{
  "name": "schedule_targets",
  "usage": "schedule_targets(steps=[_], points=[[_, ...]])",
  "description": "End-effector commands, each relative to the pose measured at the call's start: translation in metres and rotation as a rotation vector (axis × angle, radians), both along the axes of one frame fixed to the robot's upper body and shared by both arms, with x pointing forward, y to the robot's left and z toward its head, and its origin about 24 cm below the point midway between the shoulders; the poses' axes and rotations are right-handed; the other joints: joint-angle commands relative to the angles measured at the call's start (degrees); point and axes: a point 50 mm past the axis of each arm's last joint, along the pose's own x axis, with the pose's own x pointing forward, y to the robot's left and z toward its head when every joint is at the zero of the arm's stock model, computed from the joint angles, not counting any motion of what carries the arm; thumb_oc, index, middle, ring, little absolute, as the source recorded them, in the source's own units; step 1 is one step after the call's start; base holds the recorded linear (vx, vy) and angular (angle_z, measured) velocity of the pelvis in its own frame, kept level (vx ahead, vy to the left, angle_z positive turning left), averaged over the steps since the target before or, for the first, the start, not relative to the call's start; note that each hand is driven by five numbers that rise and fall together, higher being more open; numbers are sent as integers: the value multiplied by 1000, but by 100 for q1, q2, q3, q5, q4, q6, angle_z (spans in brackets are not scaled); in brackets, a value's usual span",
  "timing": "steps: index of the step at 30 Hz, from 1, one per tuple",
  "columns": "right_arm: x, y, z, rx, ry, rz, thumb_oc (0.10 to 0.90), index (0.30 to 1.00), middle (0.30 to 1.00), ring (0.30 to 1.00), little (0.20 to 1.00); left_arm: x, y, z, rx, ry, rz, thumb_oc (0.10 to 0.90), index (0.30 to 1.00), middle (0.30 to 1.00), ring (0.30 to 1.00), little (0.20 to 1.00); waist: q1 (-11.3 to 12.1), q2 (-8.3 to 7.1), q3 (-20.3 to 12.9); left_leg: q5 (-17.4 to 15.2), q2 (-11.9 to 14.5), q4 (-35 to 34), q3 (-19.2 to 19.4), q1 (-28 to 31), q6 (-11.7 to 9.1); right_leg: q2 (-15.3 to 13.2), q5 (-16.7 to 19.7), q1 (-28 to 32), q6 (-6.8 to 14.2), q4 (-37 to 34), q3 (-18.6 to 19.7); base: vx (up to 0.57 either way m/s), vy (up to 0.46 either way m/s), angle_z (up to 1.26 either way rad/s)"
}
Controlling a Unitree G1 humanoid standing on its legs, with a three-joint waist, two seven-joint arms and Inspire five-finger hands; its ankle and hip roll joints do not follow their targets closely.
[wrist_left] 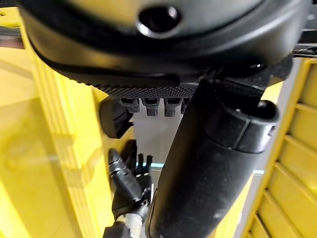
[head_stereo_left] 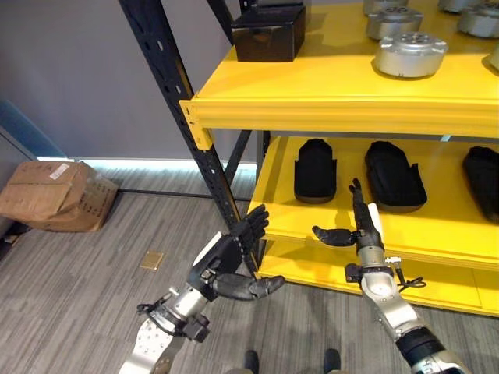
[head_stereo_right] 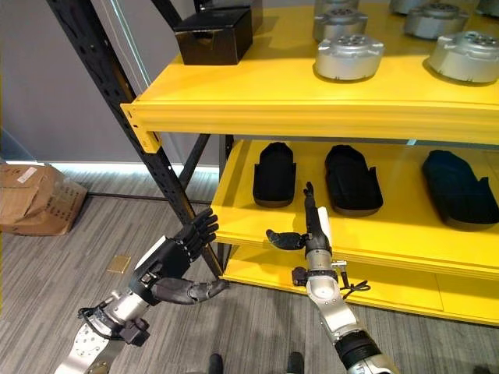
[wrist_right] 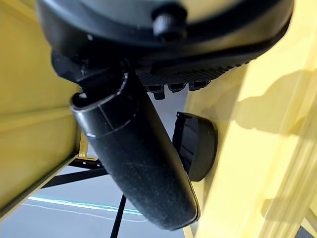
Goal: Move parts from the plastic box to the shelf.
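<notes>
Standing at the yellow shelf (head_stereo_left: 327, 97), the robot is holding both hands empty in front of it. On the shelf's upper level, silver round parts (head_stereo_left: 411, 54) are lying beside a black box (head_stereo_left: 269, 33); on its lower level, black oblong parts (head_stereo_left: 316, 170) are lying in a row. Away from the shelf, on the floor, a cardboard box (head_stereo_left: 54, 195) is resting; the plastic box cannot be made out. Beside the shelf's dark upright, the left hand (head_stereo_left: 228, 263) is hovering with fingers spread apart, holding nothing. At the lower level's front edge, the right hand (head_stereo_left: 360, 226) is pointing forward, fingers straight and apart, thumb out. Judging from this, fetching comes next: keeping both hands wide while turning toward the box would be serving the step best.
</notes>
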Motion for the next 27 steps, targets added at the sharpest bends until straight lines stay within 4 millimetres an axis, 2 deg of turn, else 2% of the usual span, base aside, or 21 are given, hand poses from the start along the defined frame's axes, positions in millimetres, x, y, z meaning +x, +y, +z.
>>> schedule_targets(steps=[1,13,27], points=[[34,15,74,-3,-299,64,900,1000,1000,1000,1000,15,-10,54,-132,-264,-46,900,1000,1000,1000,1000,120,-228,99,-185,-110,233,46,-68,149,-274,-634,-69,-86,664,-5,-11,46,3],[51,-2,92,-58,-328,-36,900,1000,1000,1000,1000,14,-17,54,-160,-254,-63,900,1000,1000,1000,1000,161,80,351,-117,-198,302,-12,-211,160,-335,-692,-252,-137,864,-35,-2,26,5],[56,-3,98,-80,-341,-75,900,1000,1000,1000,1000,10,-25,50,-197,-229,-69,900,1000,1000,1000,1000,136,342,476,-85,-293,363,-21,-216,170,-402,-732,-294,-158,1010,-14,15,18,1]])
